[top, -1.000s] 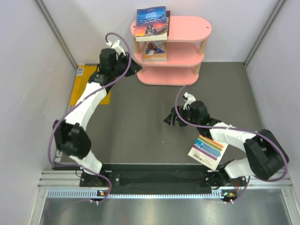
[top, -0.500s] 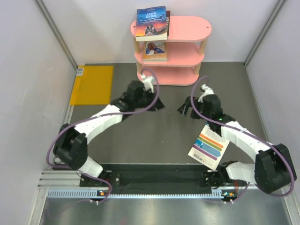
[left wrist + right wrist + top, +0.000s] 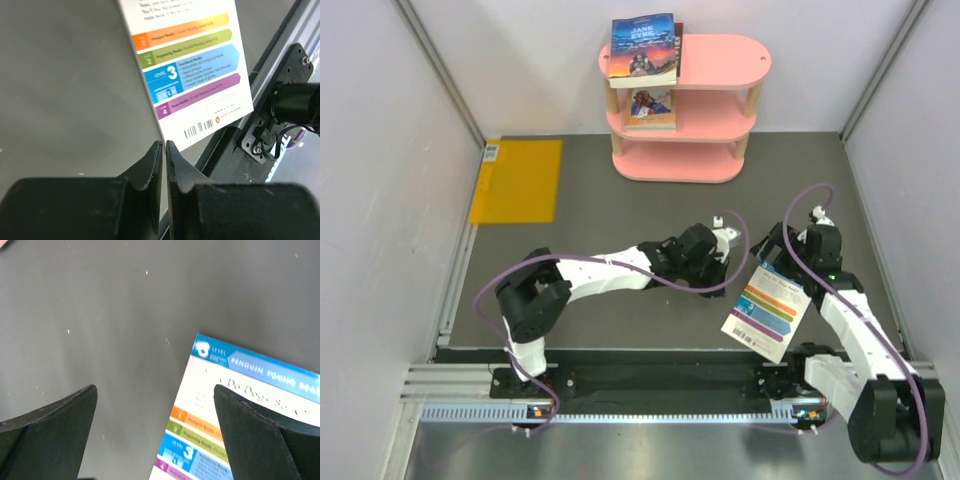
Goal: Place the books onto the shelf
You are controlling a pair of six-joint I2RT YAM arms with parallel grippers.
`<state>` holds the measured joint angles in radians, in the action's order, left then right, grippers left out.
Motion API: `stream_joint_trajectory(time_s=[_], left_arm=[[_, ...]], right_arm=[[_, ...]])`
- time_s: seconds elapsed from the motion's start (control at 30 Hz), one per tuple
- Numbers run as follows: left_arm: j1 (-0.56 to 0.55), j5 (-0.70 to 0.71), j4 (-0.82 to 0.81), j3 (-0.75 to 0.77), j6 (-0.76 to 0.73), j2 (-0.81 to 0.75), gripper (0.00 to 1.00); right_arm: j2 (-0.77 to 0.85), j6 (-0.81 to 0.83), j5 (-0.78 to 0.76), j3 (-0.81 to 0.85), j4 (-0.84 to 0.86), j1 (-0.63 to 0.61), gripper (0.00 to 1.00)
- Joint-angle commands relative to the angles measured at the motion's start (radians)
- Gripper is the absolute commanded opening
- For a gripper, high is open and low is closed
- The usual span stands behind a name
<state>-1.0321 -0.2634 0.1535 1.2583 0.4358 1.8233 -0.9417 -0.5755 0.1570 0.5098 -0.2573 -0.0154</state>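
Left gripper (image 3: 720, 247) and right gripper (image 3: 775, 240) are seen from above near the striped book (image 3: 766, 311), lying well apart from the pink shelf (image 3: 720, 62), where a blue book (image 3: 643, 48) is stacked on top. At the left wrist, fingers (image 3: 150, 165) are pressed together, empty, beside the striped book's barcode edge. At the right wrist, jaws are spread wide over it.

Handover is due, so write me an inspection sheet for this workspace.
Surface: dark grey mat, yellow-orange rectangle at far left.
Job's things: white striped book flat at near right; blue sunset book atop the pink shelf; smaller book on its middle tier.
Clutter: nothing seen.
Grippers: left gripper fingers shut, empty, by the striped book; right gripper fingers wide open, empty, over it.
Cables: purple cable loops along each arm.
Surroundings: white walls, metal rail in front.
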Motion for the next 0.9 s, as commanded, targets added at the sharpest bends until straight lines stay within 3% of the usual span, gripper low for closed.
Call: stream_joint_trajectory(time_s=[0.0,0.07,0.1,0.17,0.2,0.27,0.3,0.47,0.53,0.67,0.87], left_arm=[[-0.026,0.036,0.015,0.049,-0.025,0.028,0.13],[-0.026,0.033,-0.014,0.027,-0.005,0.033,0.15],[-0.026,0.030,-0.022,0.021,0.000,0.036,0.17],[-0.026,0.030,-0.032,0.013,0.012,0.045,0.19],[-0.026,0.030,-0.032,0.018,0.017,0.057,0.20],[-0.028,0.033,-0.028,0.032,0.017,0.070,0.22],[-0.028,0.035,-0.023,0.038,0.017,0.083,0.27],[-0.026,0.041,-0.025,0.075,-0.003,0.119,0.52],[-0.028,0.047,-0.025,0.084,-0.015,0.131,0.64],[-0.026,0.062,-0.022,0.107,-0.032,0.146,0.78],[-0.026,0.046,-0.040,0.134,-0.037,0.171,0.83]], right_arm=[[0.109,0.042,-0.017,0.009,-0.157,0.008,0.92],[0.156,0.042,-0.023,-0.002,-0.224,0.006,0.77],[0.171,0.029,-0.022,-0.013,-0.224,0.008,0.59],[0.198,-0.022,0.009,-0.022,-0.247,0.008,0.44],[0.201,-0.043,-0.011,-0.022,-0.264,0.008,0.27],[0.205,-0.098,-0.020,-0.030,-0.307,0.008,0.04],[0.205,-0.122,-0.025,-0.048,-0.321,0.008,0.00],[0.268,-0.306,-0.039,-0.152,-0.332,0.008,0.00],[0.305,-0.348,-0.109,-0.174,-0.367,0.008,0.00],[0.340,-0.411,-0.255,-0.151,-0.444,0.008,0.00],[0.339,-0.426,-0.431,-0.083,-0.488,0.008,0.00]])
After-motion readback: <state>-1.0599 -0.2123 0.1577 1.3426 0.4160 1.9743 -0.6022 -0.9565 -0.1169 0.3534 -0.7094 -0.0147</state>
